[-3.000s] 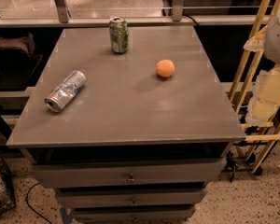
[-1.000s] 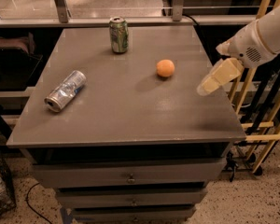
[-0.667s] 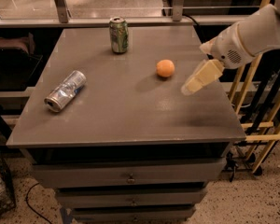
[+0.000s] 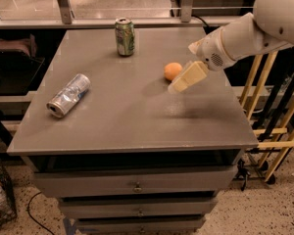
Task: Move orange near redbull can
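The orange [image 4: 172, 71] sits on the grey table [image 4: 132, 121], right of centre. The redbull can [image 4: 68, 95], silver with blue patches and dented, lies on its side near the table's left edge. My gripper [image 4: 179, 84] reaches in from the right on a white arm. Its cream-coloured end hangs just right of and a little in front of the orange, above the tabletop. The orange and the can are far apart.
A green and white can [image 4: 124, 36] stands upright at the back of the table. Drawers [image 4: 137, 186] run below the tabletop. A wooden rack [image 4: 274, 126] stands to the right. A dark shelf and a wire basket are at the left.
My arm has swung in from the right edge of the view and moved left across the table to beside the orange. The orange and both cans have not moved.
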You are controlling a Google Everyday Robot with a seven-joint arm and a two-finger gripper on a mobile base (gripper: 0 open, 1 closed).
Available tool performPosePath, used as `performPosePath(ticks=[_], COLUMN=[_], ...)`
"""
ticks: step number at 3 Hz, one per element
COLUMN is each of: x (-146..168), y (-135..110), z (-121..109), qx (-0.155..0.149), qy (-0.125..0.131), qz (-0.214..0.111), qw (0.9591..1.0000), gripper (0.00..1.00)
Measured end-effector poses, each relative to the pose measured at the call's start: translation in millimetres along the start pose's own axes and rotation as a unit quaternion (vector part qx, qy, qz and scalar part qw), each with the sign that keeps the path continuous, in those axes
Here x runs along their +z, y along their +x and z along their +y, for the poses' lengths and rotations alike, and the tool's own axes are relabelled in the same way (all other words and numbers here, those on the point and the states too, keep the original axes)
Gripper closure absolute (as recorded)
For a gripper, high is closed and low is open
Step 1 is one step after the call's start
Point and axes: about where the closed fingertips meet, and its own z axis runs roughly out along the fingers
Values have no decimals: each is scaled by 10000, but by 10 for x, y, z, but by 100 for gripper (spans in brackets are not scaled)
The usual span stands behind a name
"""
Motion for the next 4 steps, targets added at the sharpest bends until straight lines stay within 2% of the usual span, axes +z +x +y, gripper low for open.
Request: performPosePath(ticks=[2, 4], x=[393, 626], y=[-56, 40], z=[-214, -296], qx=[277, 407], qy=[37, -99], qz=[-166, -3], qw=[9995, 9991], gripper=[0, 3])
